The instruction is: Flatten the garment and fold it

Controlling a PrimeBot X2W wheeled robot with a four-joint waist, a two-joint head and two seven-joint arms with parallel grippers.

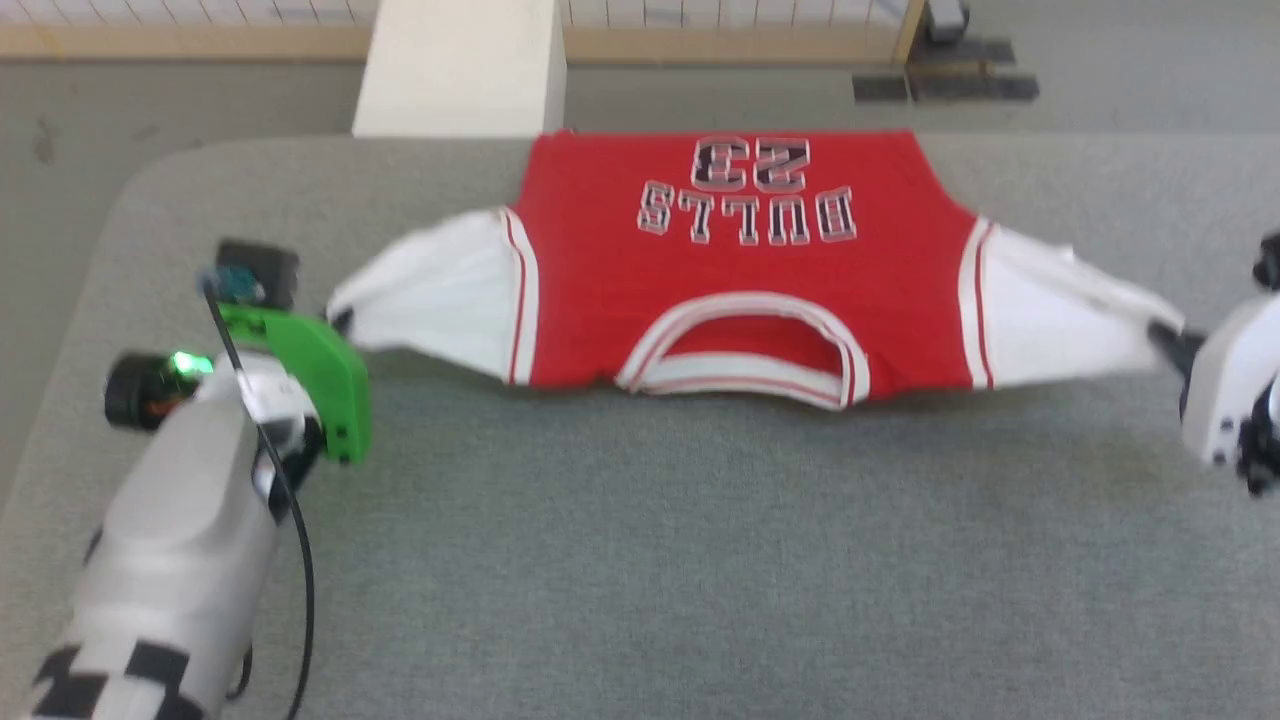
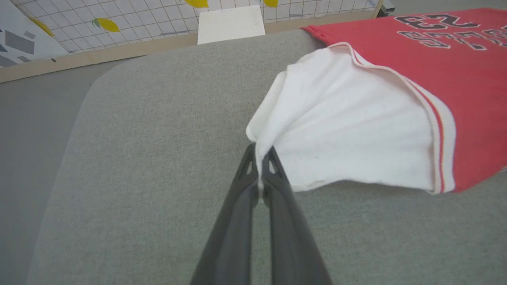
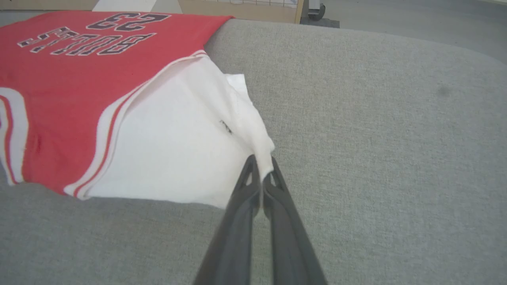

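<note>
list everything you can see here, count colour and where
garment: one, red with white sleeves, black BULLS 23 print facing up, spread on the table's far half, collar toward the robot
table: one, grey fabric top, under the garment
post: one, off-white, beyond the table's far edge
fence: one, white grid with a wooden rail, behind the post
dark base: one, black, on the floor at far right
left gripper: one, dark fingers, shut on the tip of the sleeve on the robot's left
right gripper: one, dark fingers, shut on the tip of the other sleeve
</note>
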